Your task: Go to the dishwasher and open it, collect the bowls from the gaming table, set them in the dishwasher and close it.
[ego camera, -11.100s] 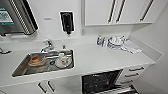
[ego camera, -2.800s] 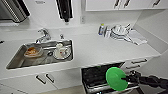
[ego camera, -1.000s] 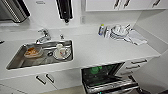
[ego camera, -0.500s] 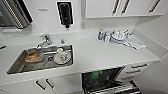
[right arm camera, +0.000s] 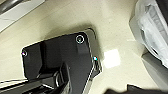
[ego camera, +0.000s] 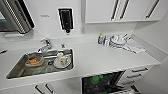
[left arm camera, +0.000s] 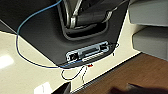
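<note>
1. The built-in dishwasher [ego camera: 106, 83] stands open at the lower centre-right of the head view, under the white countertop [ego camera: 100, 60], with a green bowl [ego camera: 96, 79] on its dark rack.
2. A steel sink [ego camera: 17, 71] at lower left holds dishes.
3. Whether either gripper's fingers are spread or pressed together cannot be told.

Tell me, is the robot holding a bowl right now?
No. A green bowl sits inside the open dishwasher under the counter; nothing grips it.
</note>
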